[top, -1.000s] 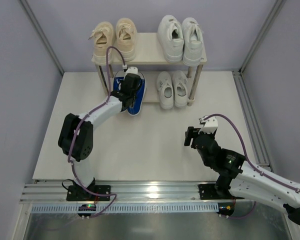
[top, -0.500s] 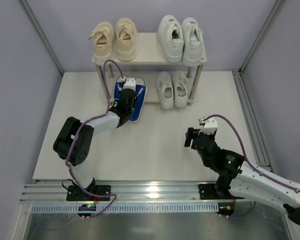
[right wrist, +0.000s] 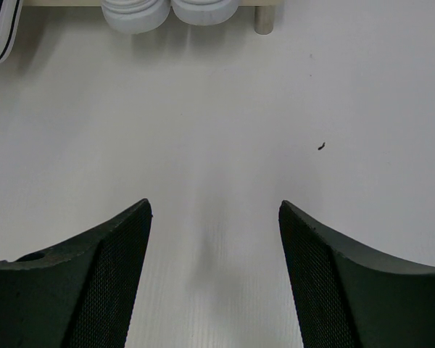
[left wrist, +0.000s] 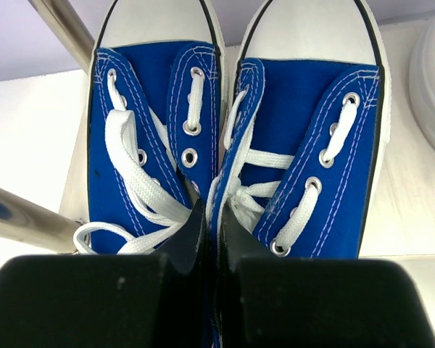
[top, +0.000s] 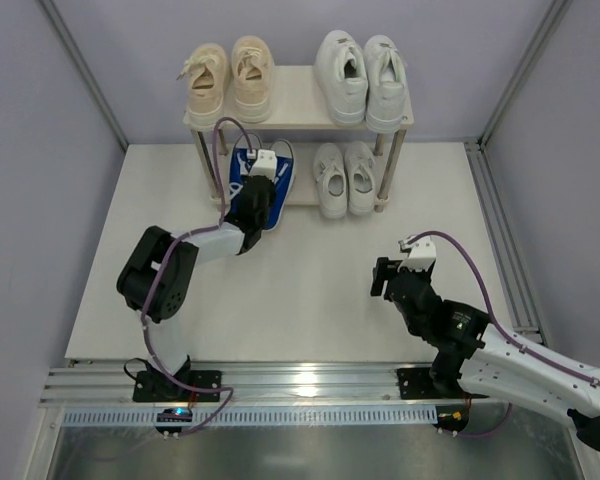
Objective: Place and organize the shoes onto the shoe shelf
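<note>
The pair of small blue shoes (top: pixel 242 170) lies side by side on the shoe shelf's lower board (top: pixel 302 196), toes pointing to the back. My left gripper (top: pixel 260 192) is shut on the two inner walls of the blue shoes (left wrist: pixel 304 145), which are pinched together between its fingers (left wrist: pixel 192 228). The beige shoes (top: pixel 230 78) and large white shoes (top: pixel 358 72) stand on the top board (top: pixel 300 112). Beside the blue pair on the lower board sit the smaller white shoes (top: pixel 343 178). My right gripper (top: pixel 380 272) hangs open over bare table, holding nothing (right wrist: pixel 215 210).
Silver shelf legs (left wrist: pixel 65 32) stand close to the left of the blue pair. The right wrist view shows the small white shoes' heels (right wrist: pixel 170 11) and a shelf leg (right wrist: pixel 264 18) at the top edge. Grey walls enclose the table (top: pixel 310 290).
My left gripper has pushed the blue pair away from the arm bases, farther under the top board onto the lower board. The right arm has stayed still.
</note>
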